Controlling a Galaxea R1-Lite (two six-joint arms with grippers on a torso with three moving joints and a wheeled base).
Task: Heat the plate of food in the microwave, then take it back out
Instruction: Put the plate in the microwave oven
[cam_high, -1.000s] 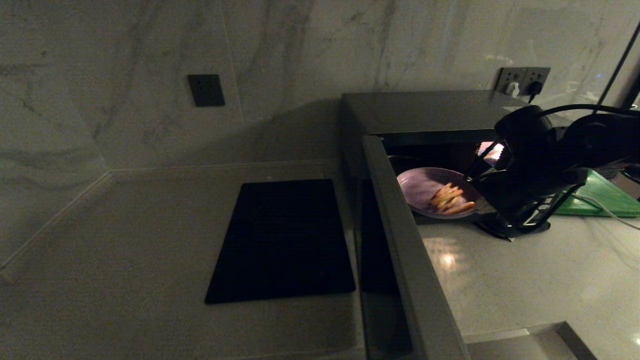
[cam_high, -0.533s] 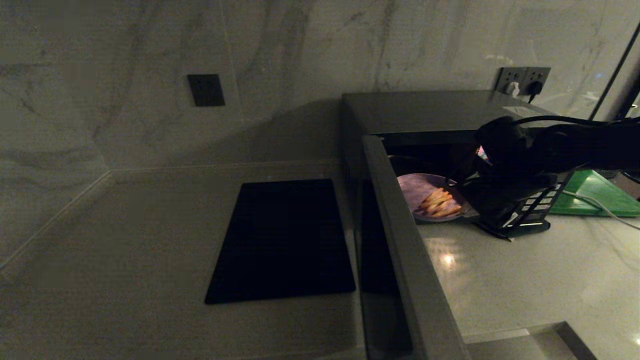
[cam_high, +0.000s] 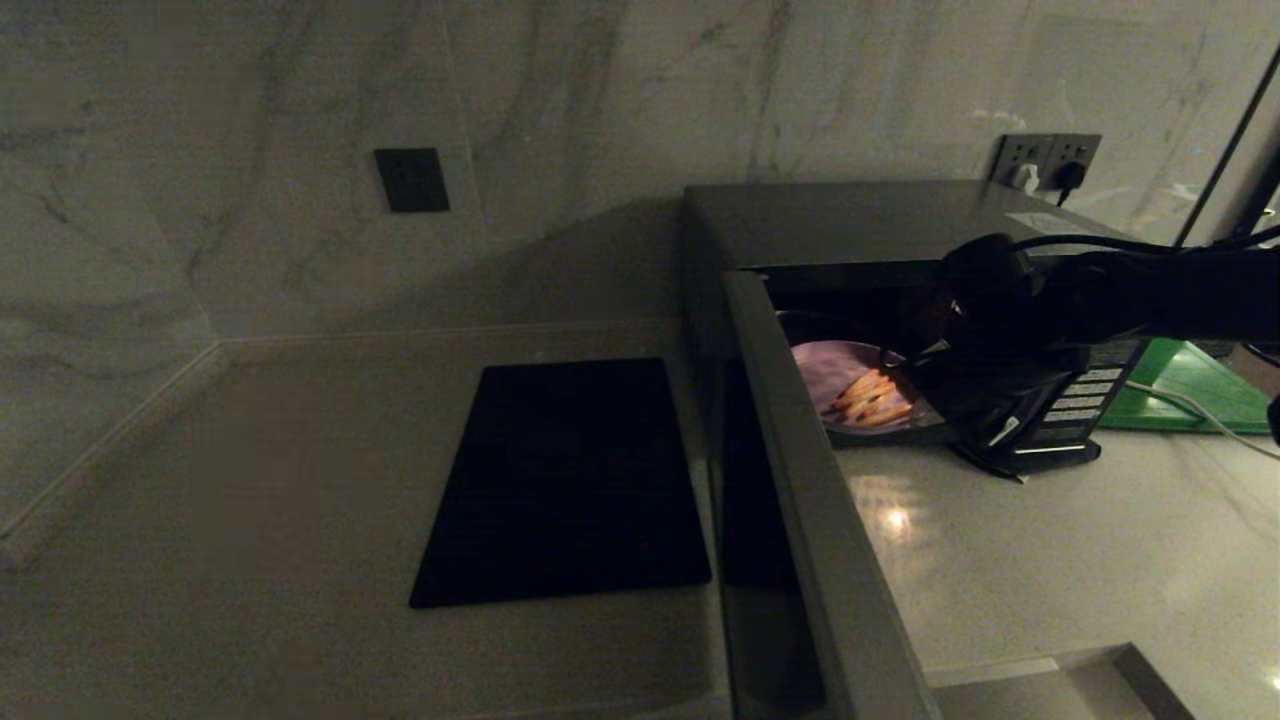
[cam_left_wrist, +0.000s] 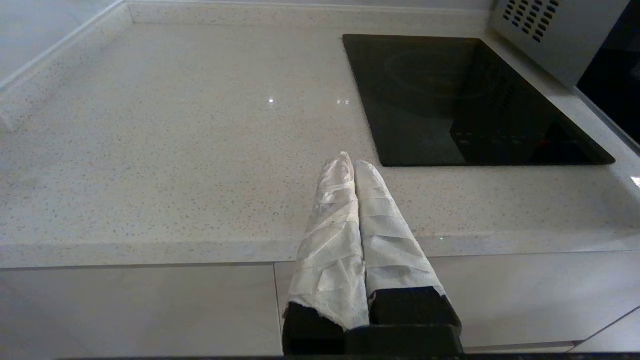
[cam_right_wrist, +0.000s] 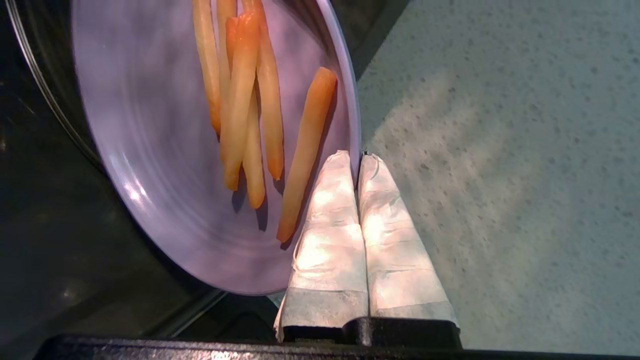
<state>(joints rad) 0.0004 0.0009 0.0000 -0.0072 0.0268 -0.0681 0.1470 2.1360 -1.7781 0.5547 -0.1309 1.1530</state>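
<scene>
The microwave stands at the back right with its door swung wide open toward me. A lavender plate of food with orange-tan sticks sits in the oven's mouth, partly over the glass turntable. My right gripper is shut on the rim of the plate of food, one white-wrapped finger above the rim and one below. The right arm hides the plate's right side in the head view. My left gripper is shut on nothing, parked over the counter's front edge.
A flat black cooktop panel lies in the counter left of the open door. A green board sits behind the right arm, past the button panel. A wall socket holds plugs above the oven. Pale counter stretches right of the door.
My right gripper has moved a little lower; the plate still sits in the microwave's mouth, a little further left than it was a second ago. The left arm has not moved.
</scene>
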